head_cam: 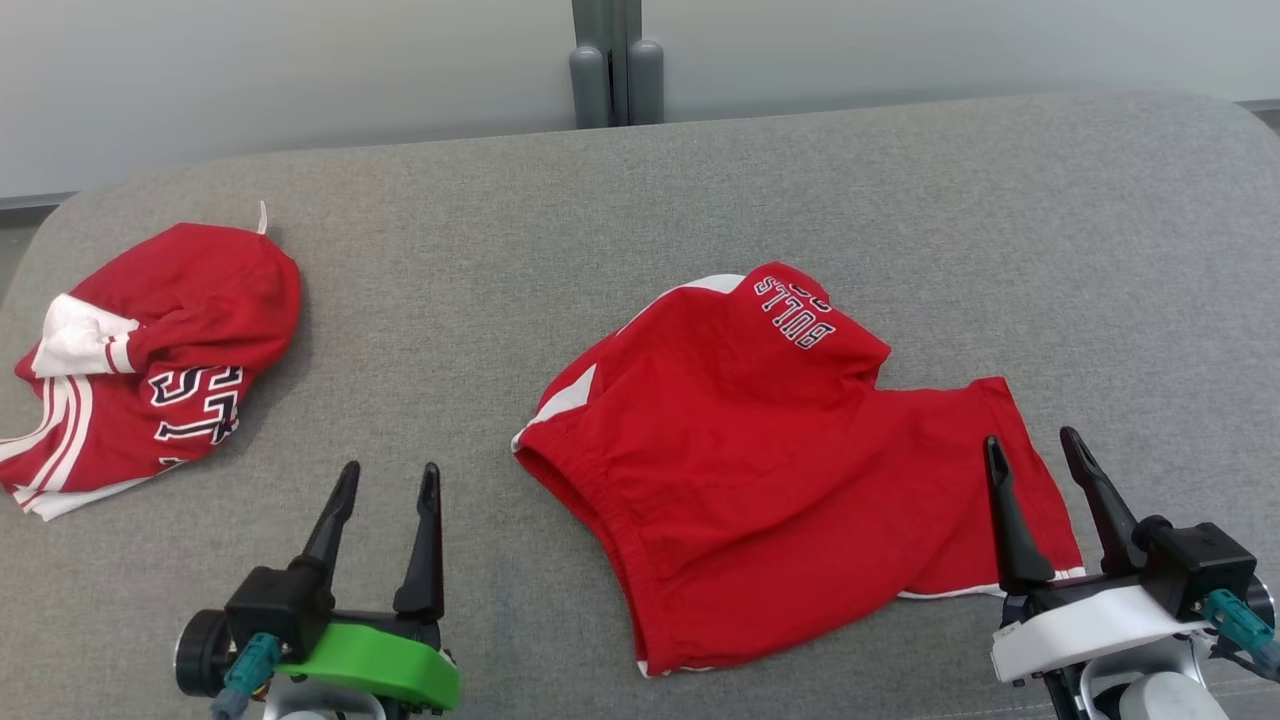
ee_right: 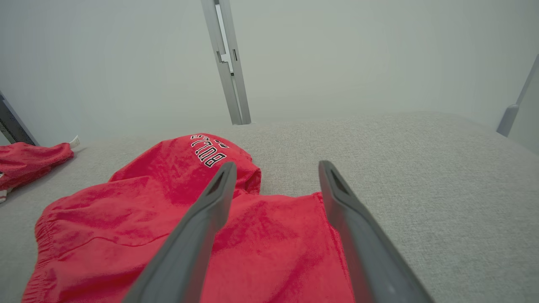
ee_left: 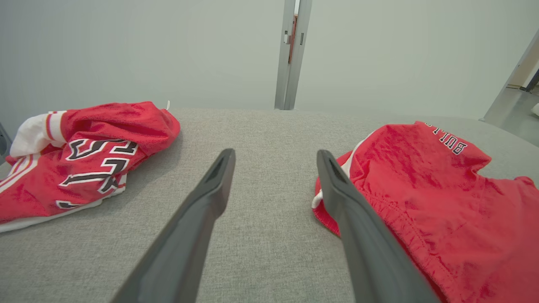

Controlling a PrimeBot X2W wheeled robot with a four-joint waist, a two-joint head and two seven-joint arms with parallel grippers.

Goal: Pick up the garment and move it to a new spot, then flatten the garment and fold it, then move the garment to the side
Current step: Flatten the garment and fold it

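A pair of red shorts with "BULLS" lettering, the garment, lies rumpled in the middle of the grey table, one leg stretched toward the right. My right gripper stands open just above that leg's hem, holding nothing. To the left of the waistband, my left gripper is open over bare cloth surface with nothing between its fingers.
A second red garment with white trim and black lettering lies bunched at the table's left edge. A grey post rises behind the far edge, before a pale wall.
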